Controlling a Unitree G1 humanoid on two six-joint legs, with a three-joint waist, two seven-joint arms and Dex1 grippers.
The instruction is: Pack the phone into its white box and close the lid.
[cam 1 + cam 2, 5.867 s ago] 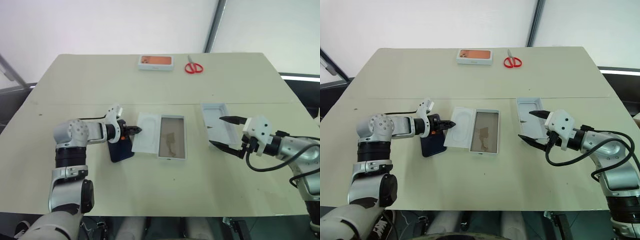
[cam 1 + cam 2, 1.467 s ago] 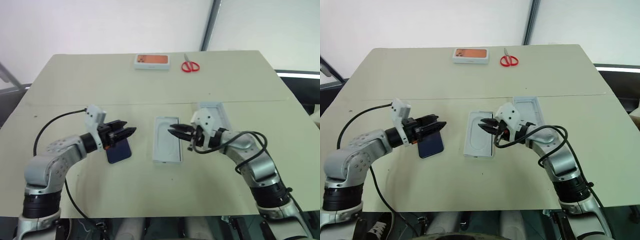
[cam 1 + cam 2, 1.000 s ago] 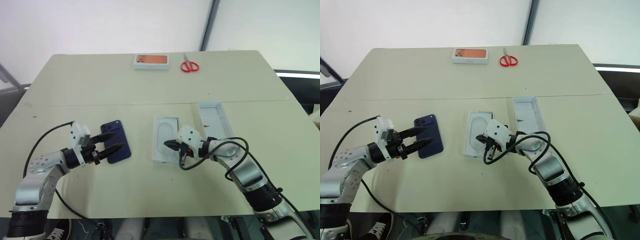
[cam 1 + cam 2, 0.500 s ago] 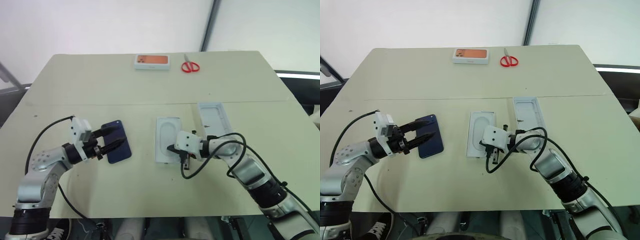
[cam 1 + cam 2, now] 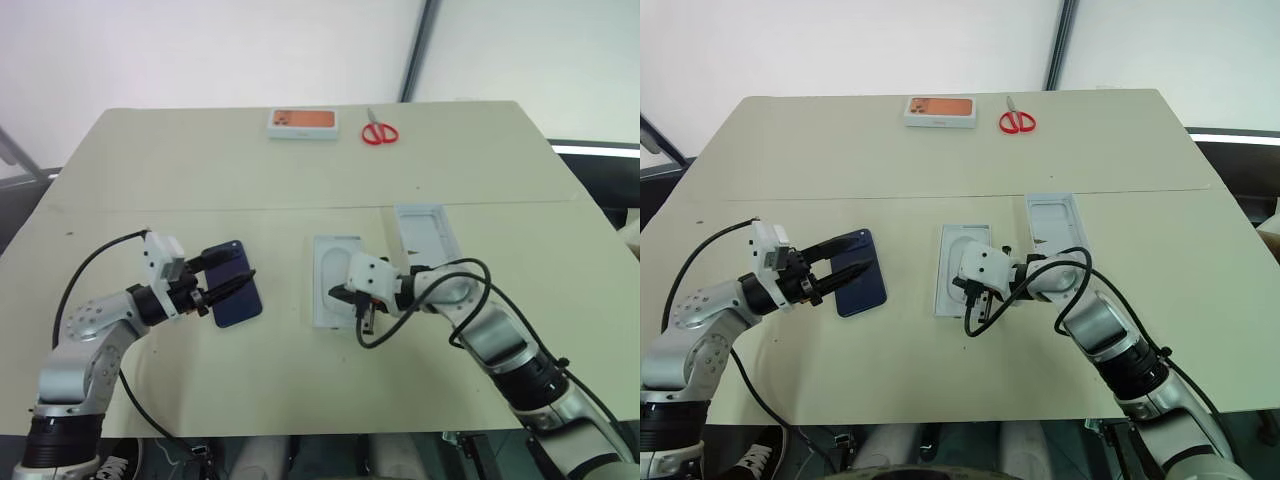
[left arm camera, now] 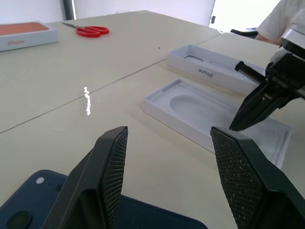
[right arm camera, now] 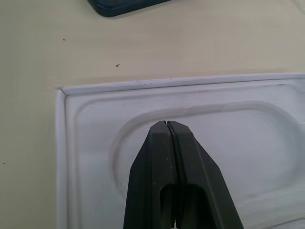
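Here the left gripper (image 6: 164,179), jaws apart and empty, hovers over the slim navy-blue phone (image 5: 234,283). The right gripper (image 7: 166,125), pinched shut on nothing, hangs above the white moulded insert (image 5: 336,273) in the shallow white cardboard box (image 5: 939,306).

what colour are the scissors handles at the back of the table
Red; the scissors show best in the left wrist view.

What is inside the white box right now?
The thin white insert with an oblong recess lies in the white box, covering its floor. Whether anything lies beneath cannot be seen. The phone lies outside, on the table.
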